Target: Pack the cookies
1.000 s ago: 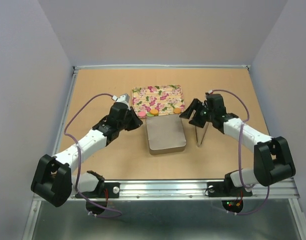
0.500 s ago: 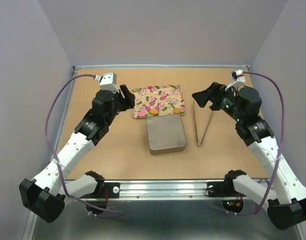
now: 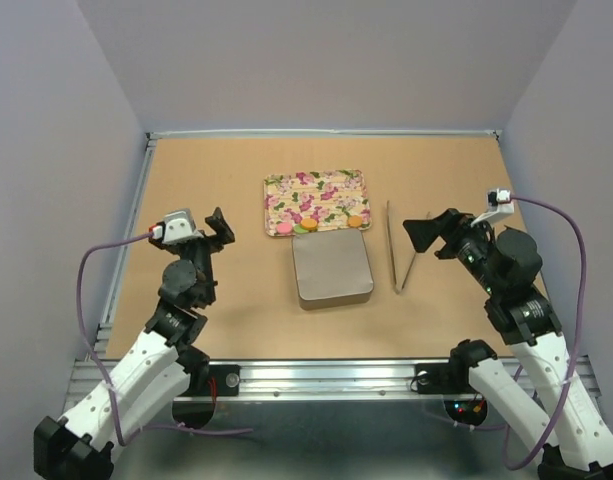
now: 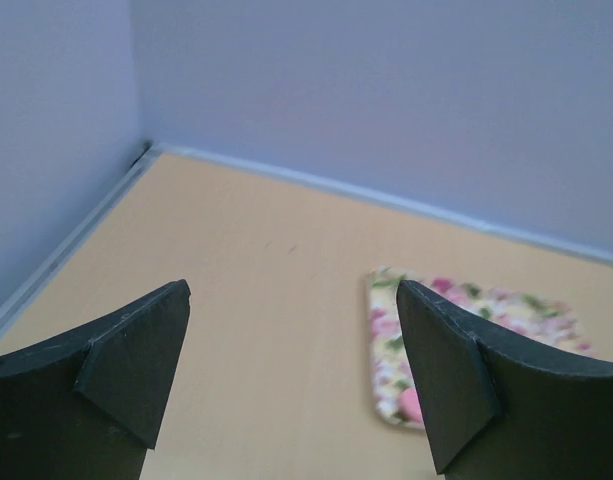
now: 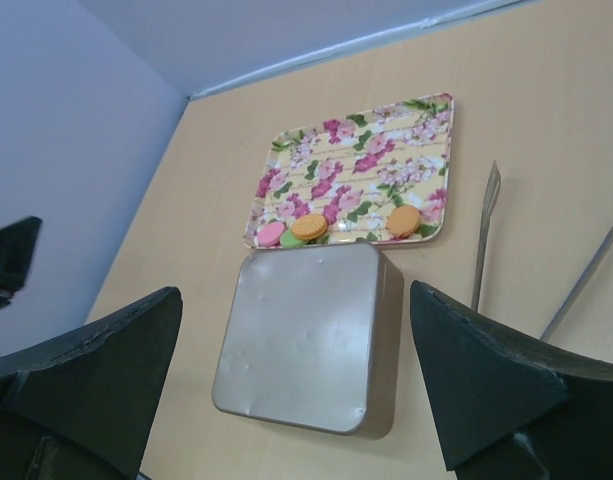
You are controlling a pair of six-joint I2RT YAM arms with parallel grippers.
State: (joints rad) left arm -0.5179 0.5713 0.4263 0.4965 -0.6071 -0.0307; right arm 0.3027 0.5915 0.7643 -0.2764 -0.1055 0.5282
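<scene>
The cookies lie along the near edge of a floral tray [image 3: 316,195]: a pink one [image 3: 284,228], an orange one over a green one [image 3: 307,225], and another orange one [image 3: 355,221]. The right wrist view shows them as pink [image 5: 271,233], green, orange [image 5: 309,226] and orange [image 5: 403,219]. A closed square grey tin [image 3: 332,270] sits just in front of the tray. My left gripper [image 3: 216,230] is open and empty, left of the tray. My right gripper [image 3: 431,232] is open and empty, raised to the right of the tin.
Metal tongs [image 3: 401,250] lie on the brown table right of the tin, also seen as tongs [image 5: 483,230] in the right wrist view. Purple walls enclose the table on three sides. A metal rail [image 3: 326,375] runs along the near edge.
Both arms have pulled back from the tray toward the near edge, the left to the left, the right to the right. Both grippers have opened wide.
</scene>
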